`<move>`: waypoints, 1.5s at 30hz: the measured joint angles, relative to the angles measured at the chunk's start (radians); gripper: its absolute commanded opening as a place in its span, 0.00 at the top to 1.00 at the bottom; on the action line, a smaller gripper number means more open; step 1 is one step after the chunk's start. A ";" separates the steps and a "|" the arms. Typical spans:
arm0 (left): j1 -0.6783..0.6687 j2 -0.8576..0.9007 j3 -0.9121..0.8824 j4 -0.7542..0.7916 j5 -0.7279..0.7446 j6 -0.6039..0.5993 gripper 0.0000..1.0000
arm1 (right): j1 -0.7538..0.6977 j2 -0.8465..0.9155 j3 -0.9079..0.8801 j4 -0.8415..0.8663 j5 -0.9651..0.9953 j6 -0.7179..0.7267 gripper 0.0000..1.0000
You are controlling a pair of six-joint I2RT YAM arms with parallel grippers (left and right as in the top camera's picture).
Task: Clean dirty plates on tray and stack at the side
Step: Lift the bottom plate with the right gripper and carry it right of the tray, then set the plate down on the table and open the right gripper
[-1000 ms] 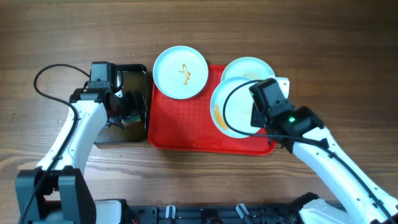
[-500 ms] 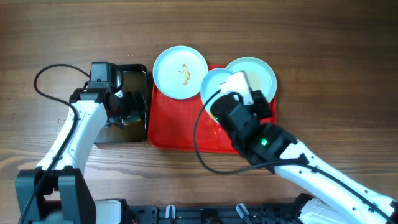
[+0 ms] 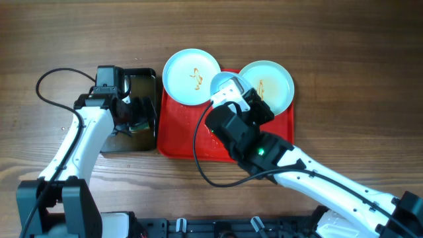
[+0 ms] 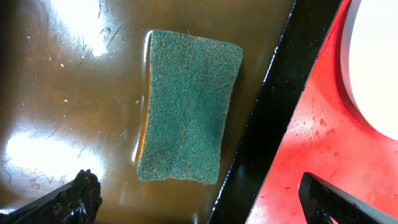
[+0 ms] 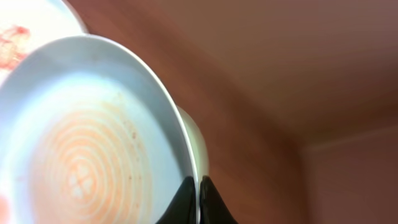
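The red tray (image 3: 178, 135) lies mid-table. One plate (image 3: 192, 77) with a brown squiggle sits on its back left corner. A second plate (image 3: 268, 84) with a brown smear sits at its back right. My right gripper (image 3: 231, 97) is shut on the rim of the third plate (image 3: 222, 83) and holds it tilted above the tray's middle. In the right wrist view this plate (image 5: 81, 155) shows orange sauce rings left of the fingertips (image 5: 199, 186). My left gripper (image 4: 199, 205) is open above a green sponge (image 4: 186, 106) without touching it.
The sponge lies in brown water in a black tray (image 3: 132, 142) left of the red tray; its rim (image 4: 267, 124) runs beside the red tray (image 4: 311, 137). A plate edge (image 4: 379, 62) shows at the right. Bare wooden table (image 3: 344, 53) surrounds everything.
My right arm has swung left with the plate, from the tray's right side to its middle, uncovering the back right plate. The left arm has not moved.
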 measured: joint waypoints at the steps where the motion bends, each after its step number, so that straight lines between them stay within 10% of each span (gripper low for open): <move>1: 0.000 0.000 0.000 0.000 0.000 0.000 0.00 | -0.021 0.000 0.000 -0.032 -0.063 0.098 0.96; 8: 0.000 0.000 0.000 0.000 0.000 0.000 0.00 | -0.366 -0.058 0.001 -0.099 -0.502 0.499 0.96; 21: 0.000 0.000 0.000 0.000 0.000 0.000 0.00 | -1.382 -0.042 0.003 -0.257 -0.959 0.547 0.96; 27: 0.000 0.000 0.000 -0.001 0.000 0.000 0.00 | -1.396 0.156 0.003 -0.272 -0.852 0.514 0.95; 31: 0.000 0.000 0.000 -0.001 0.000 0.000 0.00 | -1.397 0.171 0.003 -0.261 -0.890 0.483 0.66; 36: 0.000 0.000 0.000 -0.001 0.000 0.000 0.00 | -1.387 0.148 0.031 -0.285 -1.143 0.406 0.58; 45: 0.000 0.000 0.000 -0.001 0.000 0.000 0.00 | -0.972 0.077 0.046 -0.301 -1.328 0.347 0.51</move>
